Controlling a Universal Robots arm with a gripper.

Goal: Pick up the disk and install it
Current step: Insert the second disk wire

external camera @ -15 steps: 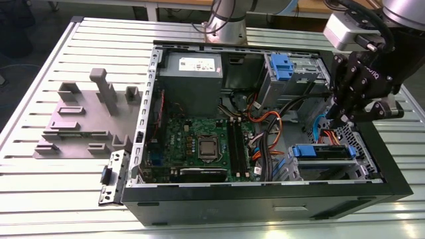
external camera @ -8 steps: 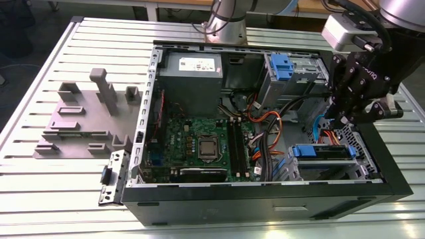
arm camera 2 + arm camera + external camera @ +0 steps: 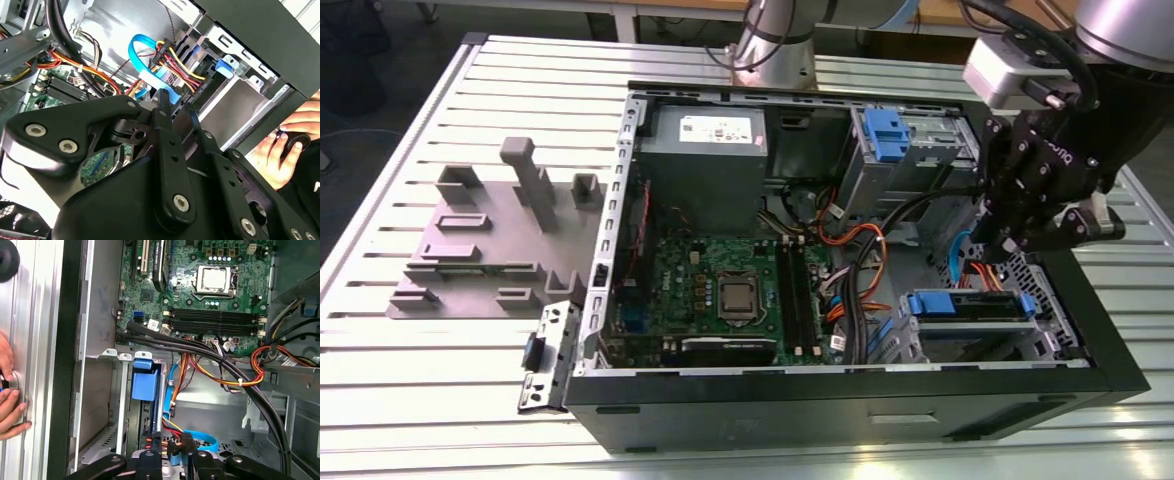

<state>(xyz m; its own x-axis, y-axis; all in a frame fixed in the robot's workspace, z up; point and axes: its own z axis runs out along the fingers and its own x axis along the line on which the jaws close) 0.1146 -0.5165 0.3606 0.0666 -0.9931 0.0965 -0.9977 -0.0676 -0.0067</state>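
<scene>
Black linkages of my own claw crowd the foreground in both wrist views, and my gripper (image 3: 177, 112) has its two fingers drawn close together with only a slim gap between them and nothing caught in it. In the first wrist view my gripper (image 3: 180, 445) hangs just above a loop of blue cable (image 3: 200, 437) and a bundle of red, yellow and orange wires (image 3: 210, 372) on the floor of the open computer case (image 3: 854, 410). From the exterior view I see my gripper (image 3: 998, 252) reaching down inside the case at the exterior view's right, just above the drive cage in the near corner. The disk (image 3: 981, 306) sits in that cage, standing on its long edge, with its blue rail end toward the motherboard (image 3: 720, 290); I am near it but not touching it. In the first wrist view the disk (image 3: 145, 384) shows its blue end between the metal walls of the bay. A person's hands hold a black device in the air beyond the case wall. Grey fixture blocks (image 3: 480, 240) stand on the table at the exterior view's left, well apart from me.
</scene>
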